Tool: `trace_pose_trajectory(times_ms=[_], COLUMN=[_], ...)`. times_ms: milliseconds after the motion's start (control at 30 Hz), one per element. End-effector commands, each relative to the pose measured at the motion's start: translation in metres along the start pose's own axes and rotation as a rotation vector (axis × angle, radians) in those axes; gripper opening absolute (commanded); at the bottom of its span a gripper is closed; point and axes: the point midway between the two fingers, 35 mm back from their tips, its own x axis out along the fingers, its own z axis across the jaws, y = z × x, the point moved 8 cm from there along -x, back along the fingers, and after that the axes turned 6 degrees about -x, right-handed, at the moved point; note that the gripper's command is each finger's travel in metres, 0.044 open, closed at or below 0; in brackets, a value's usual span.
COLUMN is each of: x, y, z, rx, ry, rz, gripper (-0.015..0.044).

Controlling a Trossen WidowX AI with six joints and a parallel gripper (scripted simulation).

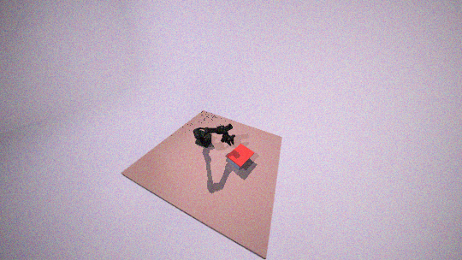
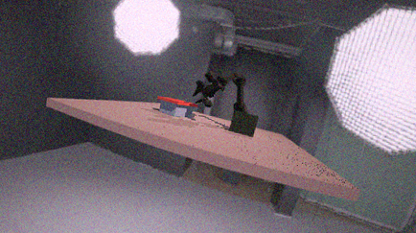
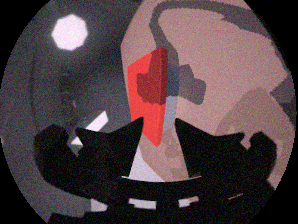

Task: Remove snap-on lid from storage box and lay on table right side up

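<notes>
The red square lid [image 1: 240, 157] [image 2: 176, 101] [image 3: 147, 114] sits flat on top of the blue-grey storage box [image 2: 172, 109] [image 3: 170, 112], which stands on the table. My gripper [image 1: 233, 141] [image 2: 196, 97] [image 3: 159, 120] is open partway, with nothing between its fingers. It is in the air on the arm-base side of the box, a little above lid height and apart from it. In the wrist view the lid's edge and the box side show ahead of and between the fingertips. The gripper's shadow falls across the lid. The far sides of the box are hidden.
The pinkish table [image 1: 180, 180] [image 2: 115, 121] [image 3: 225, 60] carries the arm's base [image 1: 203, 138] [image 2: 243, 122], which stands beyond the gripper from the box. The arm's shadow lies across the table. The table's edges drop off to the floor.
</notes>
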Motion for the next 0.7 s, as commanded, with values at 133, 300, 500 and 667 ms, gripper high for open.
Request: trace_pose_trajectory(times_ms=[133,300,500,667], x=[0.014,0.022,0.032,0.040], y=[0.003,0.004,0.004,0.003], z=[-0.003,-0.003,-0.003,-0.003], rx=[-0.009,-0.010,-0.009,-0.009], ry=[0.013,0.016,0.016,0.014], rz=[0.006,0.008,0.009,0.008], gripper=[0.0235,0.0235,0.0235,0.0235])
